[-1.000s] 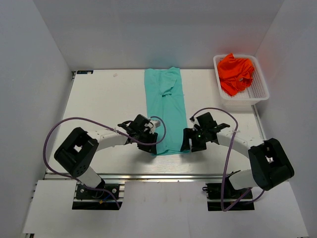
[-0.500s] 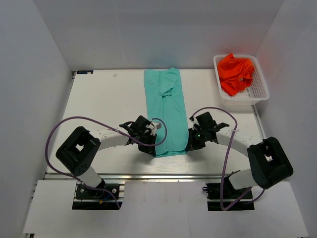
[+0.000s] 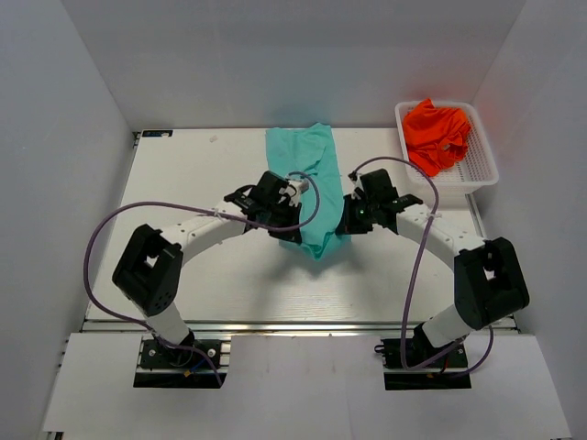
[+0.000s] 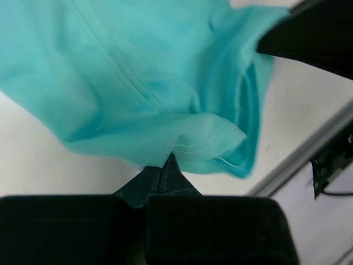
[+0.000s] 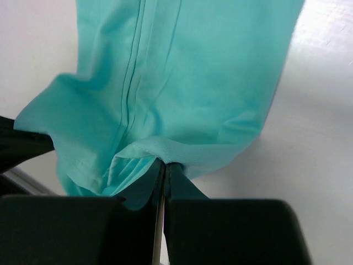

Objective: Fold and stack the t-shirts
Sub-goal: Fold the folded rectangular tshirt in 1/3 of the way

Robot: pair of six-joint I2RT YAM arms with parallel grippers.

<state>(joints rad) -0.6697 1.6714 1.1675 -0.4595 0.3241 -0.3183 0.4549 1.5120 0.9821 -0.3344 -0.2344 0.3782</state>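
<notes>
1. Left pincer [image 3: 295, 234] is clamped on the teal t-shirt [image 3: 307, 179] at one corner of its near hem, and the right pincer [image 3: 345, 225] on the other corner. In both wrist views the fingers are pressed together over fabric.
2. Between them the hem is held raised over the middle of the bench, while the far part lies flat up to the far edge.
3. A crosswise fold is judged to be in hand. Next, both corners should be carried level toward the far edge and laid down squarely.
4. The orange-red t-shirt [image 3: 438, 128] is seen crumpled in the white basket [image 3: 483, 170] at the far right corner, not yet folded.
</notes>
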